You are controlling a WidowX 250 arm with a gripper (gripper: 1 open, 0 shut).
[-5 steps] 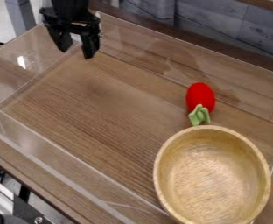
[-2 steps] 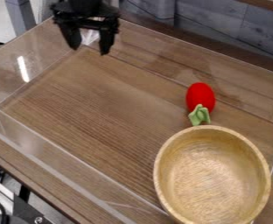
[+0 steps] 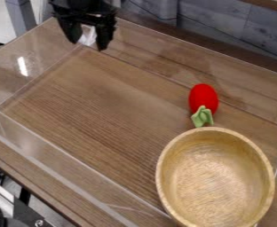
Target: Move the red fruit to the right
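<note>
Red fruit (image 3: 202, 97) beside wooden bowl (image 3: 215, 178), stem toward rim, long axis running roughly up-down in view; gripper (image 3: 89, 41) well off toward far left corner, fingers apart, holding nothing.

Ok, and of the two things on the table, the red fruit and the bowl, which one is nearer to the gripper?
The red fruit; the bowl lies beyond it, farther from the gripper.
</note>
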